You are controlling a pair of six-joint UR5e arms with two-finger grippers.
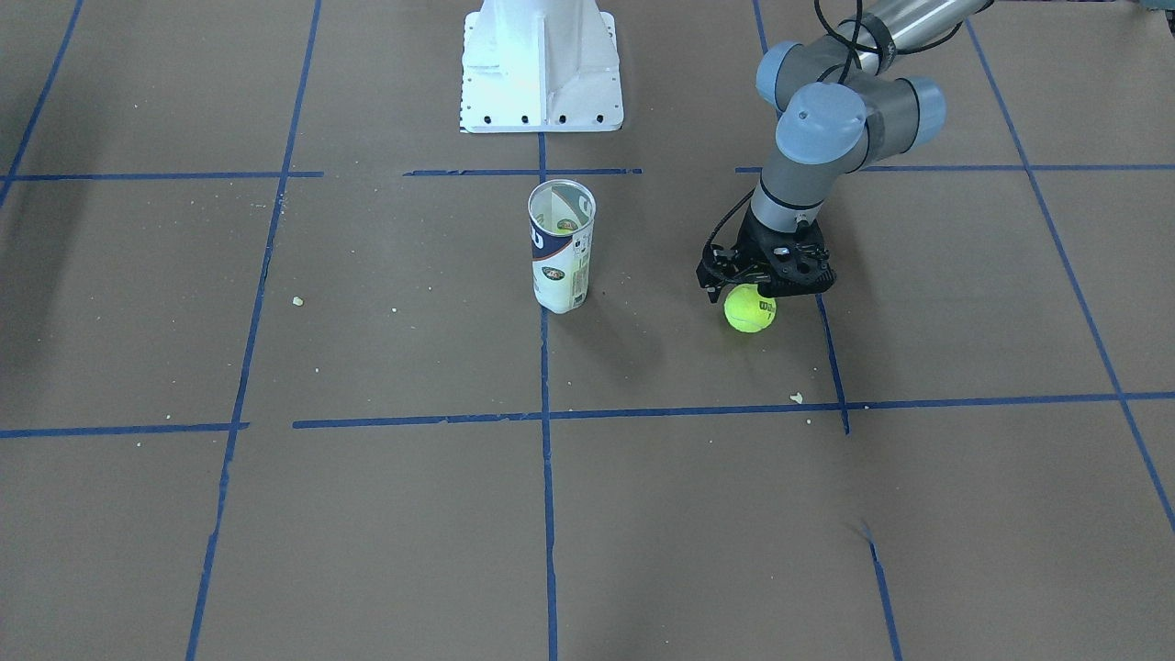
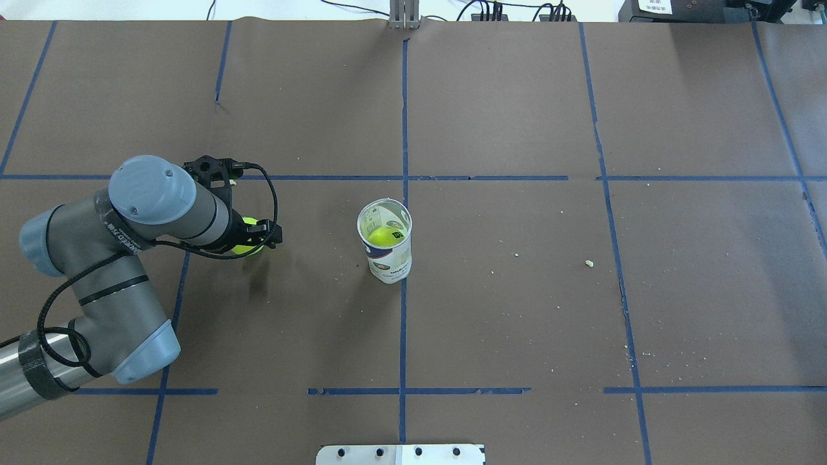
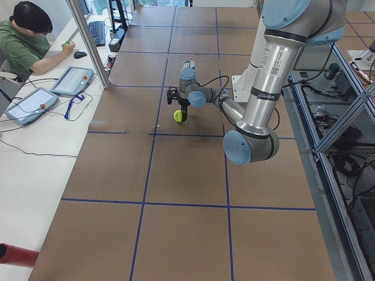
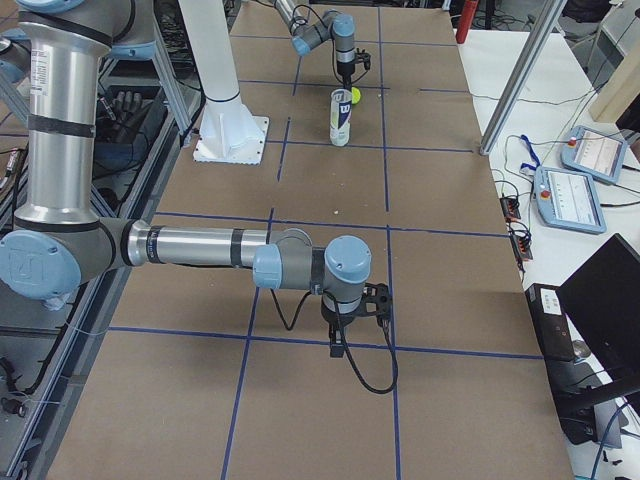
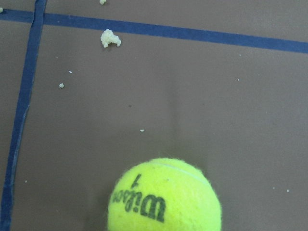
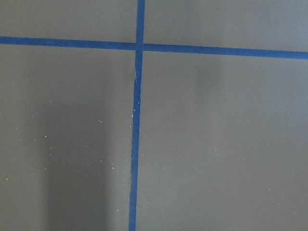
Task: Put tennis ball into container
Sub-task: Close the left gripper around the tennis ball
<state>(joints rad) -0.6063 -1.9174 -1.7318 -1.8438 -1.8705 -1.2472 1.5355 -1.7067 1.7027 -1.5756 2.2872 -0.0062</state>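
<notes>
A yellow-green tennis ball (image 1: 750, 308) (image 5: 163, 202) lies on the brown table, and the overhead view shows only a sliver of this ball (image 2: 249, 242). My left gripper (image 1: 755, 292) (image 2: 251, 234) hangs straight down over it, jaws apparently spread to either side; the left wrist view shows no fingers. The container (image 1: 561, 246) (image 2: 386, 242) stands upright at the table's middle, apart from the gripper, with another yellow ball (image 2: 382, 236) inside. My right gripper (image 4: 355, 330) hovers low over bare table far away; it is wide open.
The white robot base (image 1: 542, 64) stands behind the can. Blue tape lines (image 1: 546, 413) grid the table, with small crumbs (image 1: 796, 397) scattered about. An operator (image 3: 29, 41) sits at a side desk beside the table.
</notes>
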